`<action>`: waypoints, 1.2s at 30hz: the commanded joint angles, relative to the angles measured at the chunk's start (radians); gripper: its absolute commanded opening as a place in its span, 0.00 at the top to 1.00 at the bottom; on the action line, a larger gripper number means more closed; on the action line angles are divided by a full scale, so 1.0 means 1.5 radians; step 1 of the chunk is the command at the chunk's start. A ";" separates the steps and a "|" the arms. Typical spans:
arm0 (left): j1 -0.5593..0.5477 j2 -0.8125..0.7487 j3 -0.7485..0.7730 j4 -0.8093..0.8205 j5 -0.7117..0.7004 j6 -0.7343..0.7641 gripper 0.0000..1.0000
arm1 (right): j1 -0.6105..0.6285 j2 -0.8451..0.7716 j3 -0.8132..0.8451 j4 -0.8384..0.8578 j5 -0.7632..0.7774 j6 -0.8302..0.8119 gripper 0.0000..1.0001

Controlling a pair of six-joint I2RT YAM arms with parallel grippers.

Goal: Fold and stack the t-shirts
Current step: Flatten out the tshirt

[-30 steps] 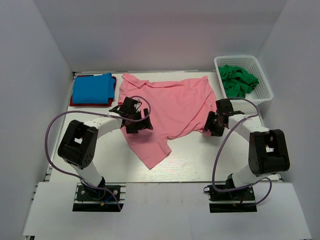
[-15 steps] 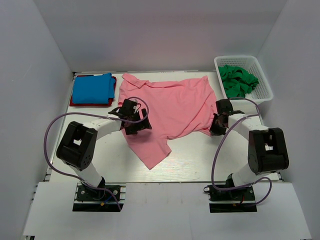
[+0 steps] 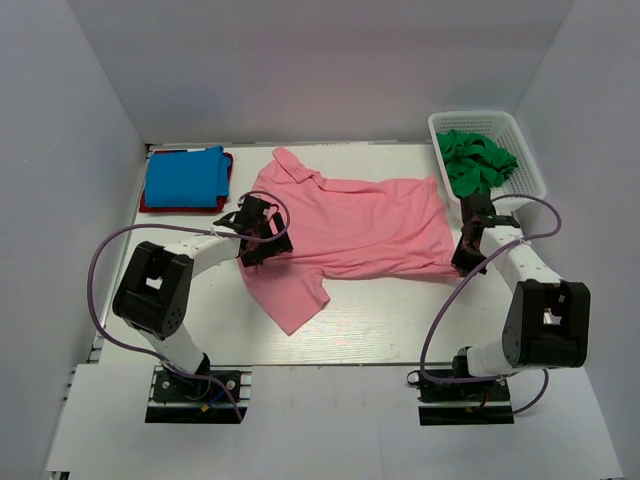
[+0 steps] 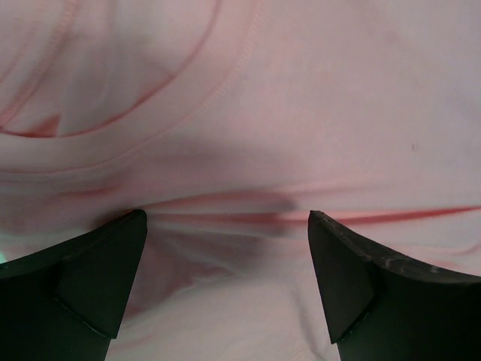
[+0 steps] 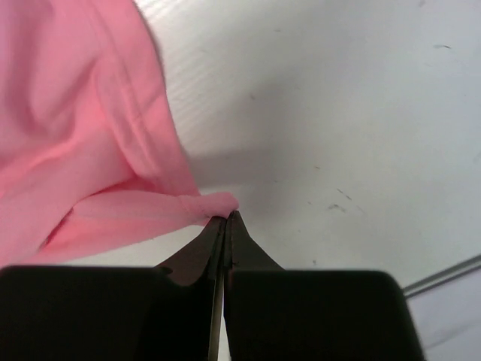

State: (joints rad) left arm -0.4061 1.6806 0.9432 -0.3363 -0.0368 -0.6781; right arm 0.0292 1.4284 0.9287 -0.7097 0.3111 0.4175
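A salmon pink t-shirt [image 3: 350, 225] lies spread across the middle of the table, collar toward the back left. My right gripper [image 3: 464, 260] is shut on its right-hand edge, and the right wrist view shows a pinched fold of the pink t-shirt [image 5: 113, 150] at the closed tips of the gripper [image 5: 228, 216]. My left gripper [image 3: 266, 243] is open and hovers low over the shirt's left part. In its own view the left gripper [image 4: 225, 222] shows only pink t-shirt [image 4: 301, 113] between its fingers. A folded blue t-shirt [image 3: 185, 175] rests on a red one [image 3: 147, 206] at the back left.
At the back right stands a white lattice basket [image 3: 528, 165] holding crumpled dark green t-shirts [image 3: 475, 160]. Grey walls close in the table on the left, right and back. The bare white table [image 5: 338, 113] shows to the right of the shirt's edge.
My right gripper closed on the pink shirt's edge and moved right, dragging the shirt rightward and stretching it flatter. The left gripper stayed open and barely moved.
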 commanded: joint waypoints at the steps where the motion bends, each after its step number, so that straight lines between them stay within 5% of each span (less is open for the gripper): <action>1: 0.027 0.064 -0.053 -0.112 -0.081 0.010 0.00 | -0.009 -0.031 0.024 -0.072 0.054 -0.007 1.00; 9: 0.040 0.058 -0.065 -0.112 -0.088 0.010 0.00 | -0.069 -0.050 0.017 -0.104 0.112 0.022 1.00; 22: 0.040 0.030 -0.017 -0.145 -0.059 0.016 0.00 | -0.071 -0.122 0.012 -0.289 -0.072 0.044 1.00; 25: 0.033 0.001 -0.003 -0.178 -0.059 0.023 0.00 | -0.070 -0.149 -0.004 -0.318 -0.073 0.063 0.45; 26: 0.033 -0.017 0.003 -0.186 -0.059 0.029 0.00 | -0.071 -0.162 -0.007 -0.312 -0.078 0.060 0.17; 27: 0.027 -0.027 0.013 -0.193 -0.059 0.029 0.00 | -0.070 -0.162 -0.005 -0.307 -0.091 0.058 0.10; 36: 0.027 -0.096 0.073 -0.235 -0.060 0.058 0.00 | -0.060 -0.170 0.044 -0.119 -0.324 -0.022 0.10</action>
State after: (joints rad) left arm -0.3683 1.6096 1.0031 -0.6510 -0.1158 -0.6132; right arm -0.0696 1.1931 0.9791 -1.0275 0.0029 0.4290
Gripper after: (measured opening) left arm 0.997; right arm 0.899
